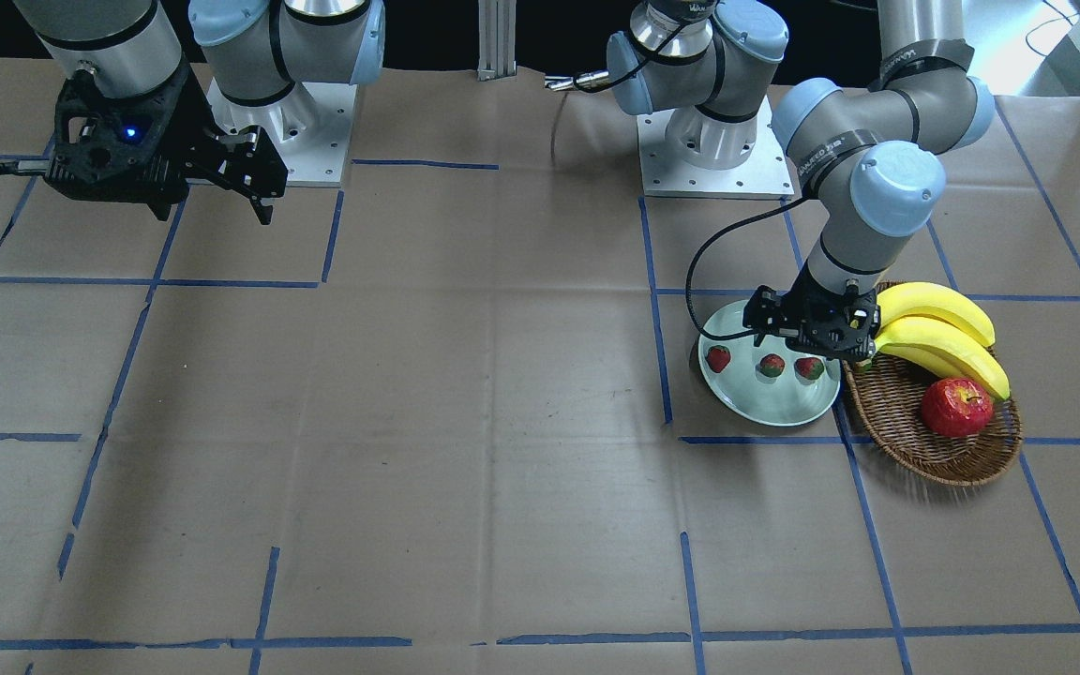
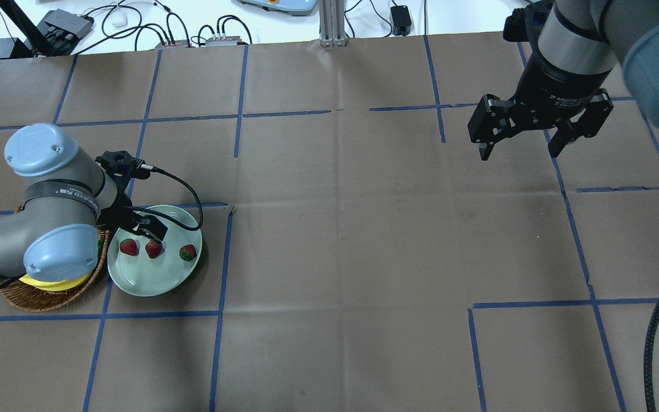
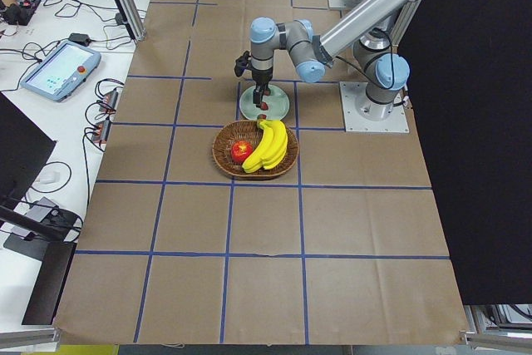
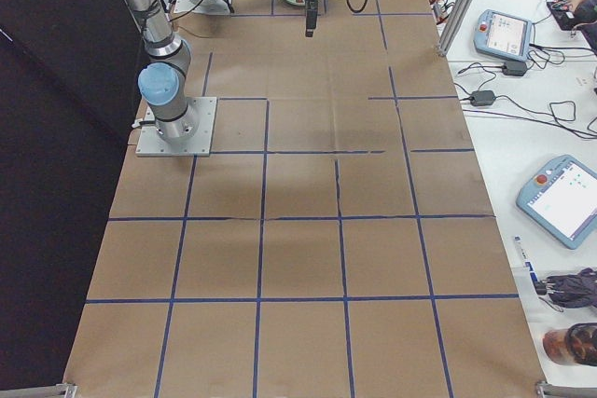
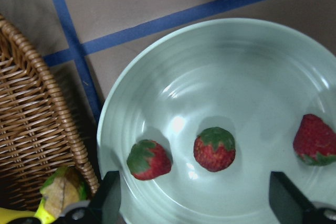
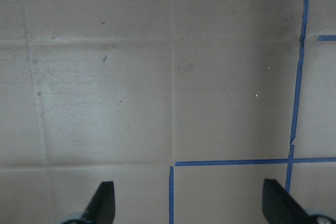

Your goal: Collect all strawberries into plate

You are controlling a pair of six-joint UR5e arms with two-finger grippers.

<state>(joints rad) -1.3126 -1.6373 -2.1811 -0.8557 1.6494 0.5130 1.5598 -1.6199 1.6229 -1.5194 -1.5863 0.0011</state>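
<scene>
Three strawberries lie in a row inside the pale mint-green plate. The overhead view shows them on the plate. So does the left wrist view. My left gripper hangs just above the plate's basket side, open and empty, with two berries between its fingers. My right gripper is open and empty, held above bare table far from the plate.
An oval wicker basket touches the plate's side. It holds yellow bananas and a red apple. Its rim shows in the left wrist view. Blue tape lines grid the brown table. The arm bases stand at the robot's edge.
</scene>
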